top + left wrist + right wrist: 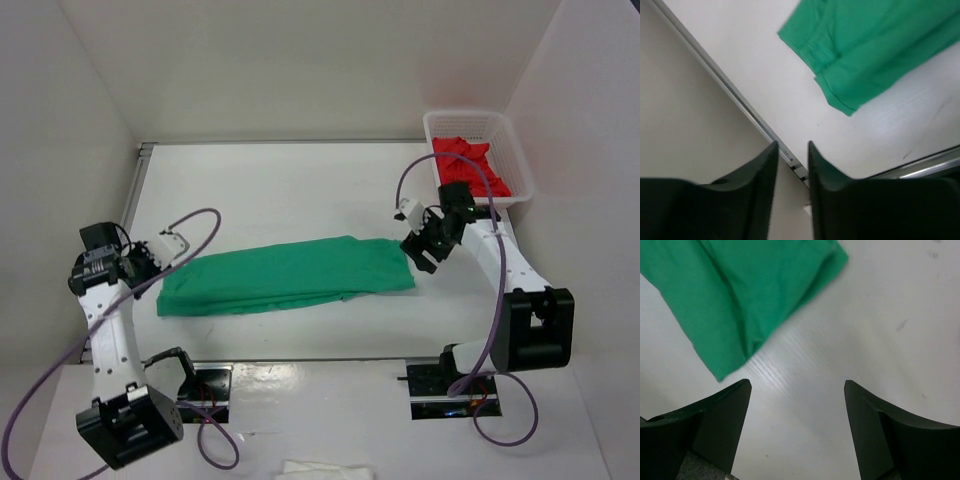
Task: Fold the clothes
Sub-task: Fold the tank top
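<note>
Slightly parted at left gripper [792, 145], gaping at right gripper [797, 382], holding nothing. Might pinch just one shirt [285, 276] layer next, dragging the fold askew.

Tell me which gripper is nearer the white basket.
Right. The right gripper hangs just in front of the basket, at the shirt's right end; the left gripper is across the table, beyond the shirt's left end.

You have the T-shirt [285, 275] lying across the middle of the surface [300, 190]. Your left tool [791, 145] is just left of it and your right tool [797, 382] just right. Behind and to its right, the basket [470, 125] holds a second garment [470, 165].
</note>
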### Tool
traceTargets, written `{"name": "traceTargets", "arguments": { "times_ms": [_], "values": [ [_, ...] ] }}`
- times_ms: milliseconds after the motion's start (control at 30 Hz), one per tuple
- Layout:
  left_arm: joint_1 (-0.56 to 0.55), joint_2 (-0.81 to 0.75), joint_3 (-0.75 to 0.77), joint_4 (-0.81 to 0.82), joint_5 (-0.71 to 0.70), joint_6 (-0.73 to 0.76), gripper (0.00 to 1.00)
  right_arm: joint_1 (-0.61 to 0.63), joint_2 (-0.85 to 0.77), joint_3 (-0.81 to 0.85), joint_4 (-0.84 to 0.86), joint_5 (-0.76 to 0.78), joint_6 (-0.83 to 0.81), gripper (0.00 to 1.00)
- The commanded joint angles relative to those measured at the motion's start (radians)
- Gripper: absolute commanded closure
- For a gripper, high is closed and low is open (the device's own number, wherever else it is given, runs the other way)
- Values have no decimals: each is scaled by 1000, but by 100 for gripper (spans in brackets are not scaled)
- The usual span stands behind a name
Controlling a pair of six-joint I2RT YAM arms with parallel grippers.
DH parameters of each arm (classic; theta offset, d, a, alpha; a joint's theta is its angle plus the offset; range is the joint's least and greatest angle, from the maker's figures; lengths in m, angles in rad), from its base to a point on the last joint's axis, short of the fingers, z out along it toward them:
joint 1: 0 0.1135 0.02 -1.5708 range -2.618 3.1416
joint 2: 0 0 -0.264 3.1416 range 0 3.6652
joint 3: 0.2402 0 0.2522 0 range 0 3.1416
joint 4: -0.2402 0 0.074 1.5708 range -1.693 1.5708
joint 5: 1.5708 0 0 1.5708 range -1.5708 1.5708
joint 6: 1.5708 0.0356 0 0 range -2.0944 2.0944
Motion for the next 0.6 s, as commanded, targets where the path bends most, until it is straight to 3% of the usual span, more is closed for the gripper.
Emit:
{"name": "traceTargets", "arguments": {
  "times_ms": [0, 267, 567],
  "values": [
    [7, 140, 102, 35, 101, -143, 58, 89, 38, 77, 19, -50, 94, 17],
    [-52, 537, 243, 76, 173, -395, 54, 140, 216, 221, 64, -126, 235, 14],
    [-151, 711, 265, 98, 138, -416, 57, 290, 307, 232, 75, -100, 275, 12]
  ]
}}
